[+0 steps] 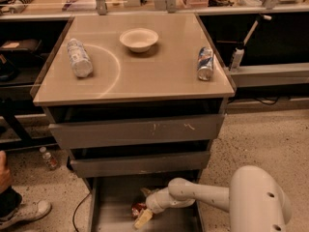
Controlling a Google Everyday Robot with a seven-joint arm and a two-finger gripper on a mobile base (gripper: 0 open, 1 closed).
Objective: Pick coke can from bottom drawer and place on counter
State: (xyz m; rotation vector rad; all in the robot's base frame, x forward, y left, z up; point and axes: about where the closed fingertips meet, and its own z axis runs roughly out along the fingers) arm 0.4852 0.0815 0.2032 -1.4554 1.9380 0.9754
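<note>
The bottom drawer [113, 204] is pulled open at the foot of the cabinet, with its grey floor showing. The coke can [137, 208] shows as a small red patch low in the drawer, partly hidden by my gripper. My gripper [143, 210] reaches in from the right on its white arm [203, 195] and sits right at the can, down inside the drawer. The counter [145, 76], a beige top with a pale arc mark, is above the drawers.
On the counter lie a clear plastic bottle [79, 58] at left, a white bowl [139, 38] at the back and a blue-and-silver can [205, 63] at right. Two closed grey drawer fronts [140, 129] overhang the open drawer. A small bottle [49, 158] and a shoe [24, 214] are on the floor at left.
</note>
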